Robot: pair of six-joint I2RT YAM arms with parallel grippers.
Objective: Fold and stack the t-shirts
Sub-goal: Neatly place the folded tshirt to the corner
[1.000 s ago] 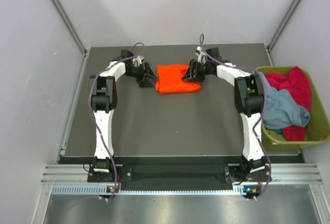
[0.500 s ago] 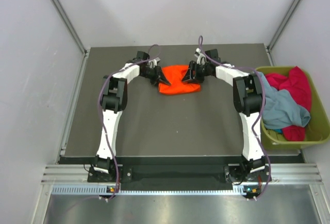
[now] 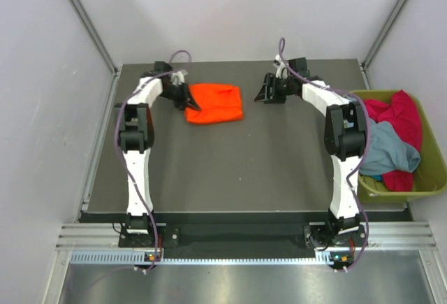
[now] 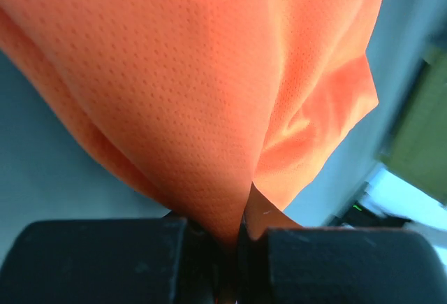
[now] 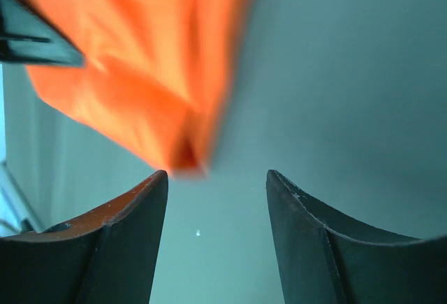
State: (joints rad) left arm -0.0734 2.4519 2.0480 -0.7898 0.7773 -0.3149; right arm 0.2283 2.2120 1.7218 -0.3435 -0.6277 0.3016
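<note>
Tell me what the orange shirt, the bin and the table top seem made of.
Orange shirt: thin knit, likely synthetic sports mesh; tiny regular holes, slight sheen.
Bin: probably rigid plastic; smooth olive-green walls, even rim.
Table top: unclear, a dark matte sheet with no glare.

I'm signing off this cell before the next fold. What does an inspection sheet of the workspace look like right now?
Surface: dark table, flat.
Job's things: orange t-shirt folded, lying at the far side, left of centre; magenta-red shirt and grey-blue shirt heaped in the olive bin off the table's right edge.
Clutter: nothing seen.
Grippers: left gripper shut on the orange t-shirt's left edge, cloth pinched between its fingers; right gripper open, apart from the shirt.
Cables: purple cables run along both arms, looping above the wrists.
Surroundings: white walls; metal rail at the near edge.
</note>
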